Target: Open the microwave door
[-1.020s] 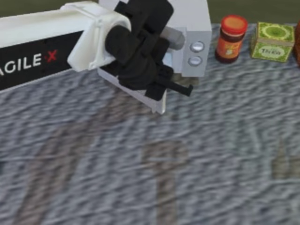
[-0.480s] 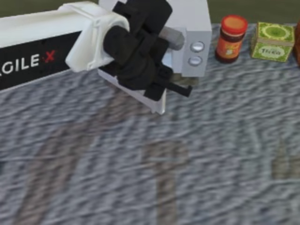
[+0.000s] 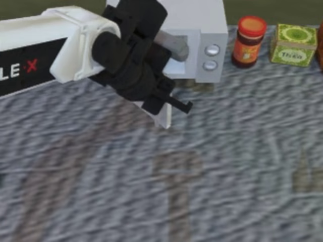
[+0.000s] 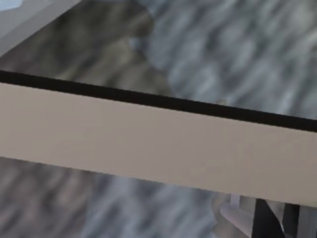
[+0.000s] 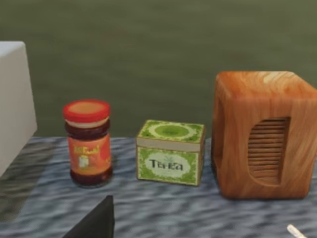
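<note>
presently, item one: large white-grey boxy microwave (image 3: 202,35) with two round silver knobs, at the far edge of the grey woven-pattern counter (image 3: 227,176), left of centre.

item two: flat light-grey microwave door (image 3: 164,115), swung well out from the oven front and standing edge-on in the top view; cavity mouth exposed beside the control strip.

item three: left end effector (image 3: 174,101), black, at the door's free edge, mostly masked by its own wrist. whether its fingers are spread or pinching the slim handle cannot be told. left wrist view filled by a beige door edge (image 4: 158,144) at very close range.

item four: right arm, parked out of the top view; its camera faces a red-lidded jar (image 5: 88,143), green tea box (image 5: 170,151) and wooden block (image 5: 265,134).

risks, as judgement:
- contact slipping off the door edge, if the pull strays from the hinge arc.
- microwave dragged along the counter, if pull is straight rather than curved.
- forearm, crossing close above the oven top, knocking it.
</note>
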